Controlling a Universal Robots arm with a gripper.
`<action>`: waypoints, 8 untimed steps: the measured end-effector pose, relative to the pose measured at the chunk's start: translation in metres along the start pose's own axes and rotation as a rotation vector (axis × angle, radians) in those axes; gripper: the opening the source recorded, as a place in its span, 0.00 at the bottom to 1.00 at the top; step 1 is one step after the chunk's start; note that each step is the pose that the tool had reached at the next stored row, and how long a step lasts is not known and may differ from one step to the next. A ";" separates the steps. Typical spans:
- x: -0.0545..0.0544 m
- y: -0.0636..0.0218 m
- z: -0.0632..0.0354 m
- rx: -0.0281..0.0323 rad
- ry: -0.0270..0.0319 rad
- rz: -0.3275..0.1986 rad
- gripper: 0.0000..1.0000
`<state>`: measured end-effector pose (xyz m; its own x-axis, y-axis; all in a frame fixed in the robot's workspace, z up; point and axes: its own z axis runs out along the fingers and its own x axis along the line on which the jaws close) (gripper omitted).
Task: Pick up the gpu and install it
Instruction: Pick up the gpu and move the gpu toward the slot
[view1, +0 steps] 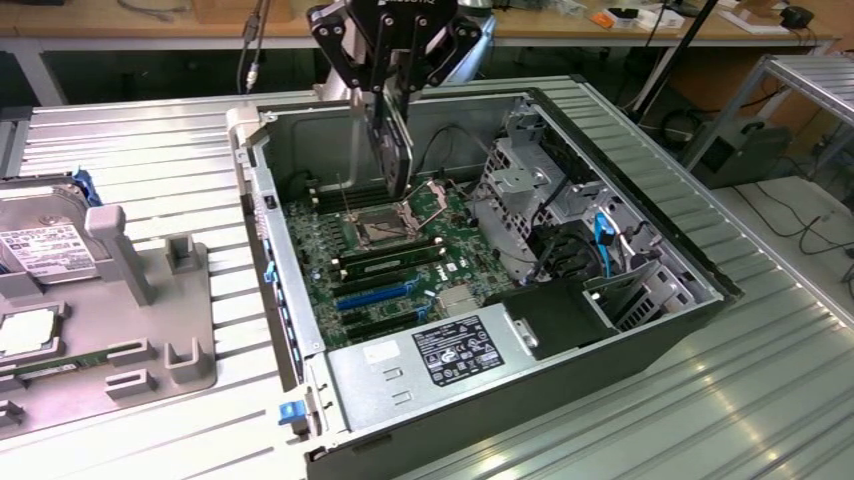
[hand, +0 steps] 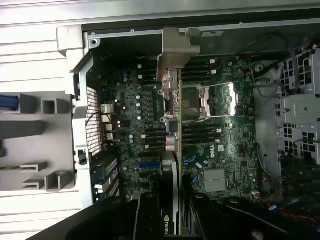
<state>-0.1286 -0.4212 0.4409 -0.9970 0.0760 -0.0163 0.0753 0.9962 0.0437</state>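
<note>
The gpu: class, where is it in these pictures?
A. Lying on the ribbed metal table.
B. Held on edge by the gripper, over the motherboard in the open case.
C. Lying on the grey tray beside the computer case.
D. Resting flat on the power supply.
B: the gripper clamps the gpu, which hangs on edge over the motherboard inside the open computer case.
</note>
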 end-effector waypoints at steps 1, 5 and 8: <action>-0.001 0.0001 0.0001 -0.0001 0.0000 0.000 0.27; -0.009 0.0007 0.0002 0.0000 0.0000 0.000 0.27; -0.015 0.0011 0.0003 0.0000 0.0000 0.000 0.27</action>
<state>-0.1135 -0.4212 0.4409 -0.9970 0.0760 -0.0163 0.0752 0.9962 0.0437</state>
